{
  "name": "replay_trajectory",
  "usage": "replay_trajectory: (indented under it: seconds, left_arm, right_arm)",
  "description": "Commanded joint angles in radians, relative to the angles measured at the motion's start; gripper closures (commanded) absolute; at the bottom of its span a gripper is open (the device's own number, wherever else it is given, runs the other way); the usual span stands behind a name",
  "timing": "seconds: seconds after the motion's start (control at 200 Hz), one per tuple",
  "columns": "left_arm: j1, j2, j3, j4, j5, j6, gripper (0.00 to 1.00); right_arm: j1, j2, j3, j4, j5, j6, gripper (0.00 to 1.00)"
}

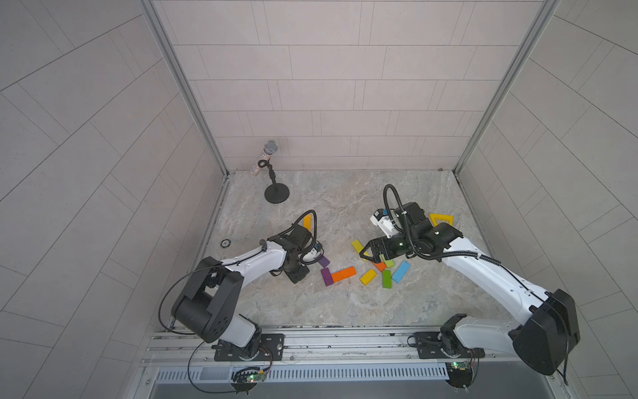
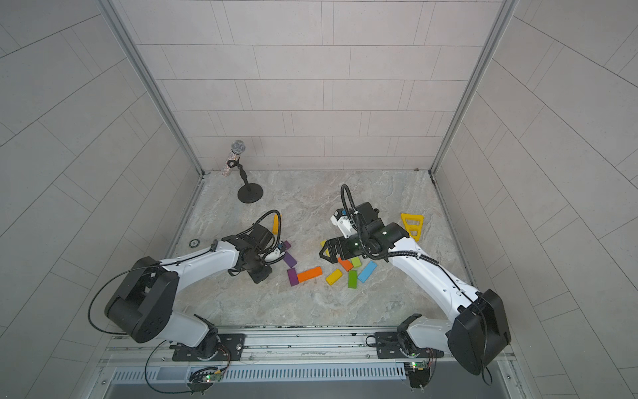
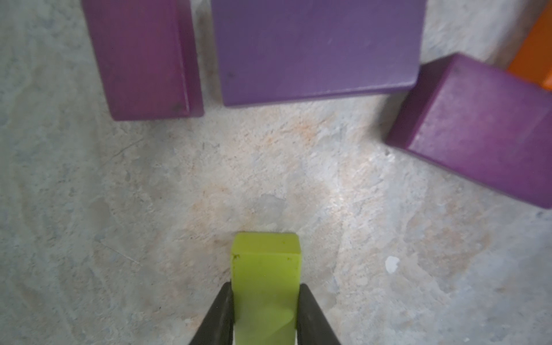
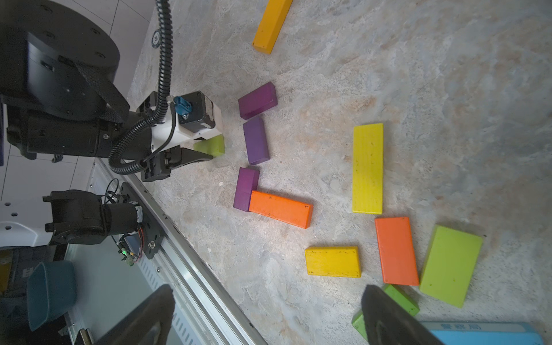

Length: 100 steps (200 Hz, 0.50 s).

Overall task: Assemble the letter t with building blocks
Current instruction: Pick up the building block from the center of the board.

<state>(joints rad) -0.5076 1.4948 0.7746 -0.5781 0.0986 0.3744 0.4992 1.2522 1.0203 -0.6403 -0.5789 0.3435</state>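
The left gripper [image 3: 265, 291] is clamping a small lime green block [image 3: 265, 257] between its two dark fingers [image 3: 219, 313], pinching it by its narrow sides. Whether that block is resting on the marble table [image 3: 119, 194] or hanging just above it I cannot tell. Reading a top view as a clock face with twelve toward the back wall, three purple blocks [image 4: 255, 140] are lying just beside the left wrist, strung from two o'clock round to five o'clock. The nearest-front purple block [image 1: 326, 276] is touching the end of a long orange block [image 1: 343, 273], the two making an L. At twelve o'clock from the wrist an amber block [image 1: 307, 222] is lying partly behind the arm's cable. The right gripper [image 4: 268, 289] is standing wide open with nothing between its jaws, hovering over the loose pile at three o'clock from the L. That pile is made up of a long yellow block [image 4: 367, 168], a short yellow block [image 4: 332, 261], a second orange block [image 4: 395, 251] with a wide lime green block [image 4: 451, 265] just beside it, a dark green block [image 1: 387, 278] and a light blue block [image 1: 400, 271]. At two o'clock from the pile a yellow triangular frame [image 2: 412, 226] is lying, and a microphone stand [image 1: 276, 193] is standing at eleven o'clock near the back wall.
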Motion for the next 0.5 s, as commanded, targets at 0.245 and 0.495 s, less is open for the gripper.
replay_trajectory:
  seconds: [0.245, 0.495]
  left_arm:
    - [0.005, -0.304, -0.083, -0.003, -0.12, 0.141, 0.79]
    - [0.15, -0.338, -0.062, -0.011, 0.067, 0.401, 0.81]
  right_arm:
    - [-0.008, 0.036, 0.041, -0.014, -0.024, -0.019, 0.0]
    - [-0.016, 0.135, 0.179, -0.015, -0.067, -0.024, 0.0]
